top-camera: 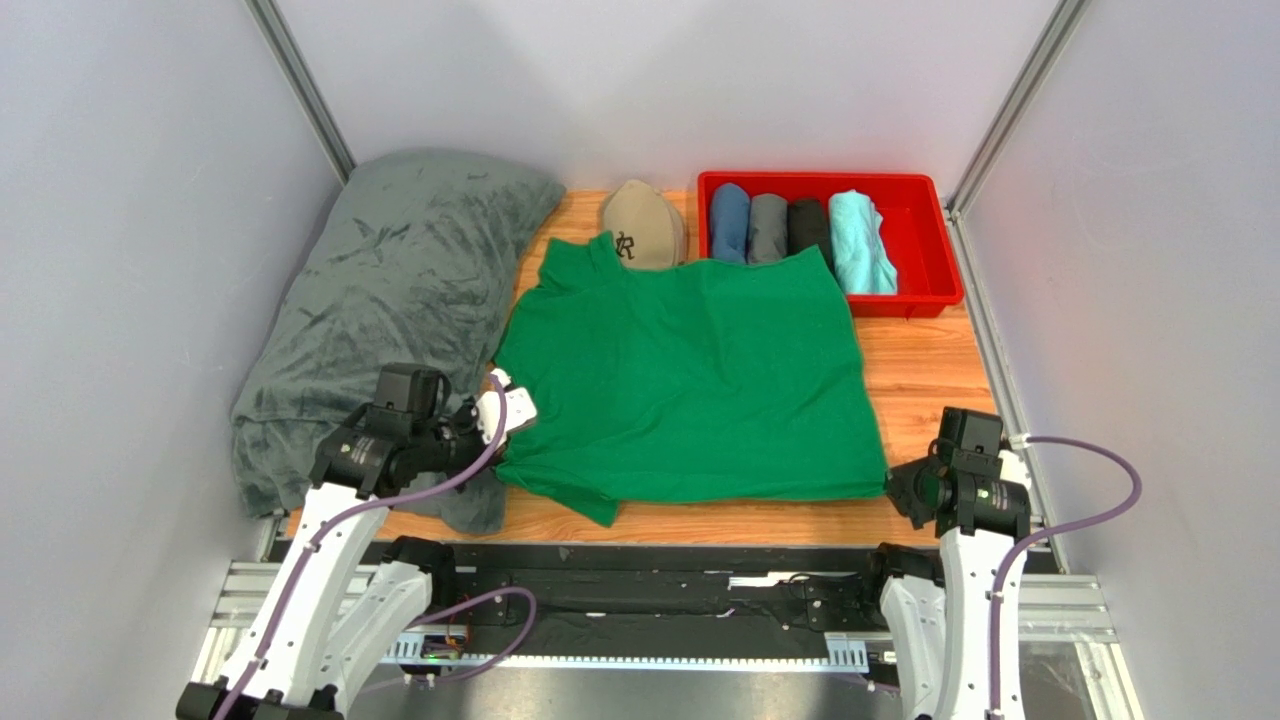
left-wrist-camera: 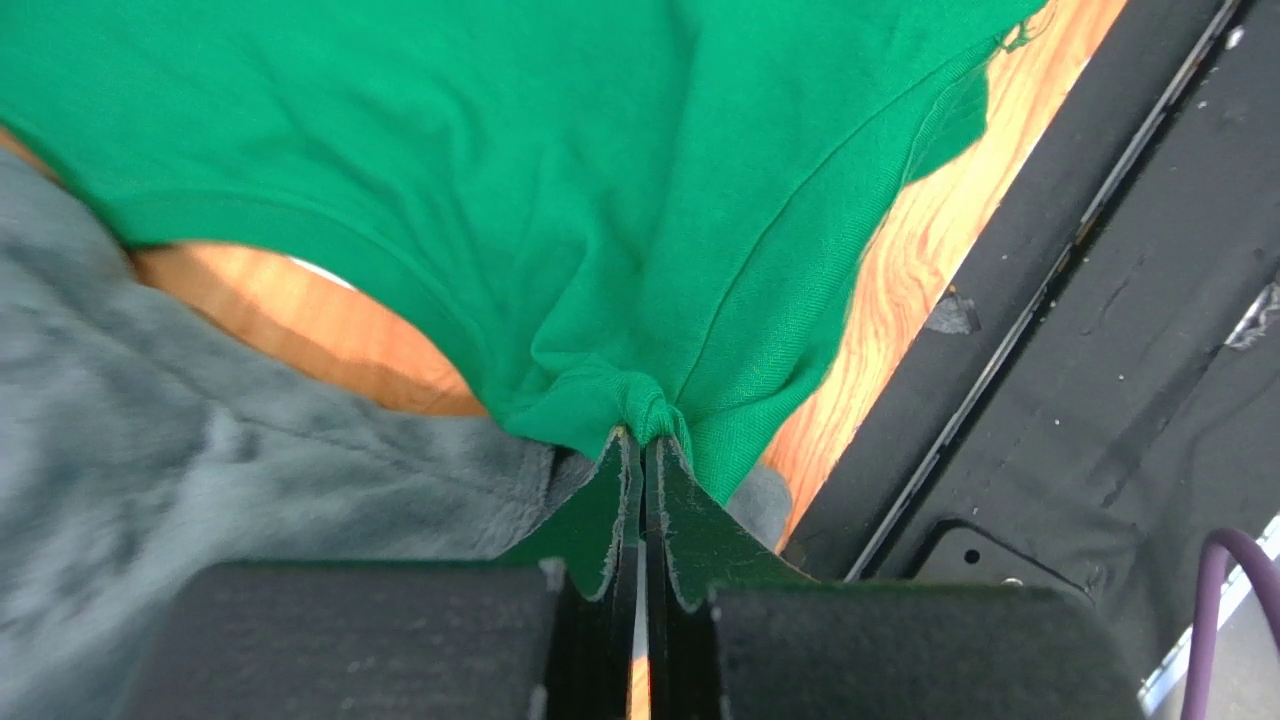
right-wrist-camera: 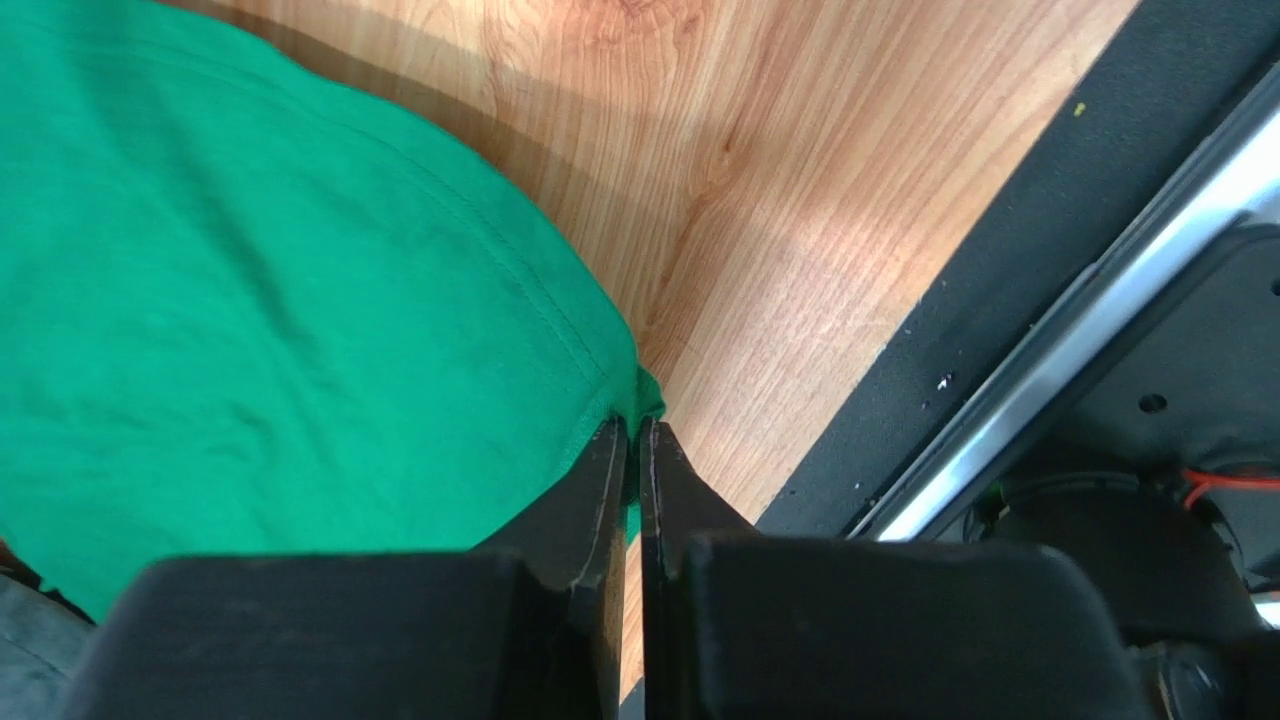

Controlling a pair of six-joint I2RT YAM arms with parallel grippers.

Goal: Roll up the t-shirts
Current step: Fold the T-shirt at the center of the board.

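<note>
Cloth covers most of the wooden table (top-camera: 939, 375) in the top view. The green t-shirt (top-camera: 691, 383) lies spread flat across the middle, and its left edge meets the grey blanket (top-camera: 391, 285) heaped along the left side. Its far edge reaches the tan cap (top-camera: 646, 225), but whether it overlaps the brim is hard to tell.

From above, neither arm shows its fingertips. The left gripper (top-camera: 508, 408) ends at the shirt's left edge under its own wrist housing. The right gripper (top-camera: 906, 489) is a dark shape just off the shirt's near right corner.

Only the top view shows the red bin (top-camera: 929, 258) at the far right, with 4 rolled shirts (top-camera: 796, 233) in it side by side: blue, grey, black and turquoise. Both wrist views cut the shirt off and show a patch of green, bare wood and a black rail (right-wrist-camera: 962, 345).

The wrist views do show the grips. The left gripper's fingers are pressed together on a bunched pucker of green cloth, with the blanket blurred underneath. The right gripper's fingers are almost touching, and the shirt's hemmed corner is pinched between their tips well above the wood.
</note>
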